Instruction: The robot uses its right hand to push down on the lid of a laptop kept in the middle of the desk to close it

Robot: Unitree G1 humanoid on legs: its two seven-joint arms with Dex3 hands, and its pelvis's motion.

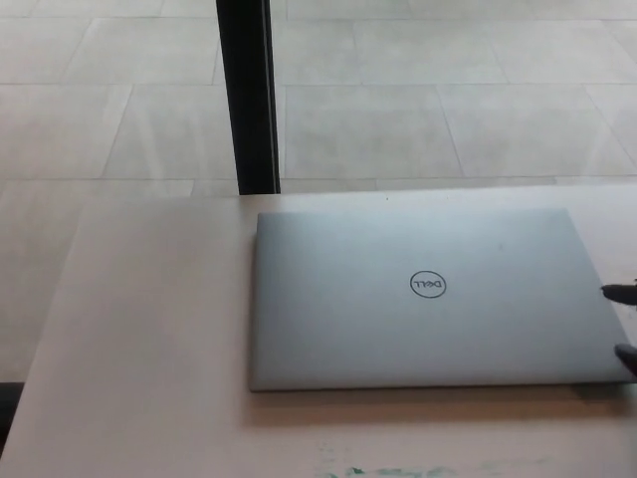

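1. On the counter [149, 329], seen from the head view, the laptop [428, 299] lies shut and flat, its lid logo facing up, closer to the far edge.
2. Only two dark fingertips of the right hand [624, 324] show at the laptop's right edge; whether the hand is apart or closed cannot be told.
3. Beyond the counter's far edge stand a black post [249, 95] and tiled floor [448, 90].

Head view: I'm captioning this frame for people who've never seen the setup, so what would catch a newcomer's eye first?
The closed silver laptop lying flat mid-desk, round logo facing up, dominates. Next, the black vertical post rising behind the pale desk against the tiled floor. Only dark fingertips of the right hand show at the right edge by the laptop's near right corner.
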